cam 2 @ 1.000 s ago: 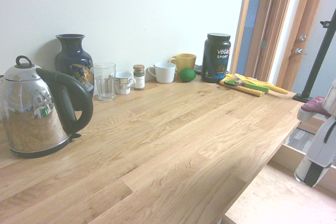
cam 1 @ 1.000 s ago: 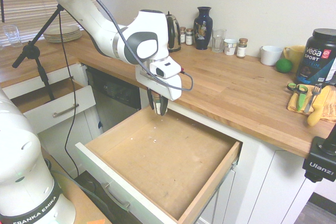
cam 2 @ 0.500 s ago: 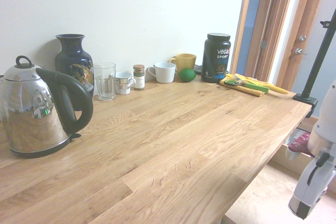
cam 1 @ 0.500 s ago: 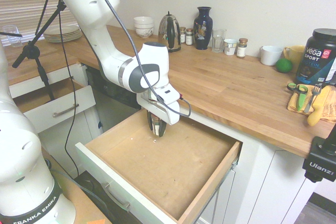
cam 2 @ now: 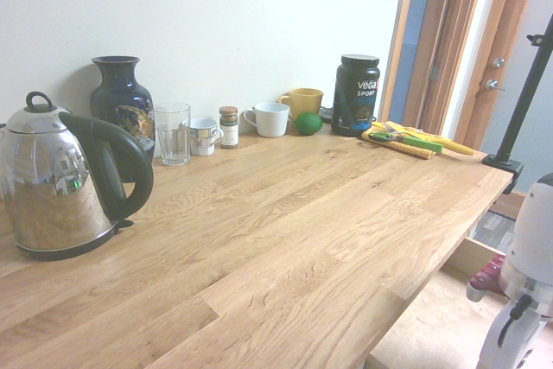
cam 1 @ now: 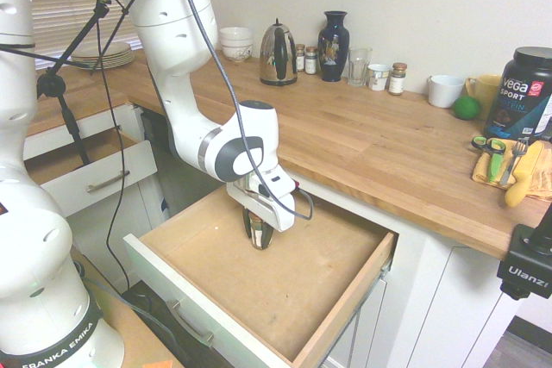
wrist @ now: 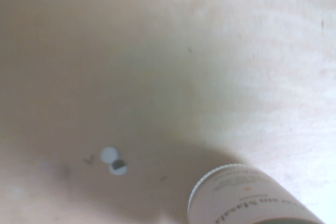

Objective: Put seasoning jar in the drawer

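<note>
Seasoning jar (cam 1: pixel 258 234) is gripped upright-ish btwn the closed-in fingers of the gripper (cam 1: pixel 258 228), left of centre in the 1st ext. view, over the bare floor of the open drawer (cam 1: pixel 285 273). Jar's long axis runs roughly in line w/ the fingers, base pointing down (gap to the wood can't be judged tbh). Straight down is probably what's needed next, base kept flat, then release.

On the bench (cam 1: pixel 379 140) there is a shiny kettle (cam 2: pixel 60 187) with a black handle, and near it a dark blue vase (cam 1: pixel 334 47). Beside the vase stands a clear glass (cam 2: pixel 174 134). A green round thing (cam 2: pixel 308 124) lies in front of a yellow mug (cam 2: pixel 304 99).
</note>
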`<state>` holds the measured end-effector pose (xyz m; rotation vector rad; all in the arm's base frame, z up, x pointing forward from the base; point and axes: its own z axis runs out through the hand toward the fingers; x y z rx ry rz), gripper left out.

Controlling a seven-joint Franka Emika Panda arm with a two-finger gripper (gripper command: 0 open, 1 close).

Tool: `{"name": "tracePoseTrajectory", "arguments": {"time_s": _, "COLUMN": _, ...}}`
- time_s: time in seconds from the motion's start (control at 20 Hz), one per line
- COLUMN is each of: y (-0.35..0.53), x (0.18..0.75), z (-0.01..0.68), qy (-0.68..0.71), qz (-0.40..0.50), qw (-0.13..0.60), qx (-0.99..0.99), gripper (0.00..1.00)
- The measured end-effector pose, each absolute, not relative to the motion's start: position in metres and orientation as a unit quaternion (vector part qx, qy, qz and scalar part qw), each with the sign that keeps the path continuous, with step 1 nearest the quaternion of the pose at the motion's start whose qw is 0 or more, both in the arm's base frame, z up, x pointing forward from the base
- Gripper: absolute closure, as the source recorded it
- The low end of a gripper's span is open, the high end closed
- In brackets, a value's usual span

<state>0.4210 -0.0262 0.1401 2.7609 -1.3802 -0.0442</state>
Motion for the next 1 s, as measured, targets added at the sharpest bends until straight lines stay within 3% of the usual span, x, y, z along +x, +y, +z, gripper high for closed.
{"name": "tracePoseTrajectory", "arguments": {"time_s": 0.15, "y": -0.0229, "x": 0.4226, "z": 0.1345, "qy": -0.443, "qz": -0.014, "qw": 0.031, "qx": 0.896, "gripper": 1.00}}
{"name": "tracePoseTrajectory", "arguments": {"time_s": 0.2, "y": -0.0211, "x": 0.4230, "z": 0.1347, "qy": -0.442, "qz": -0.014, "qw": 0.031, "qx": 0.896, "gripper": 0.00}}
{"name": "tracePoseTrajectory", "arguments": {"time_s": 1.0, "y": -0.0175, "x": 0.4162, "z": 0.1346, "qy": -0.447, "qz": -0.007, "qw": 0.025, "qx": 0.894, "gripper": 0.00}}
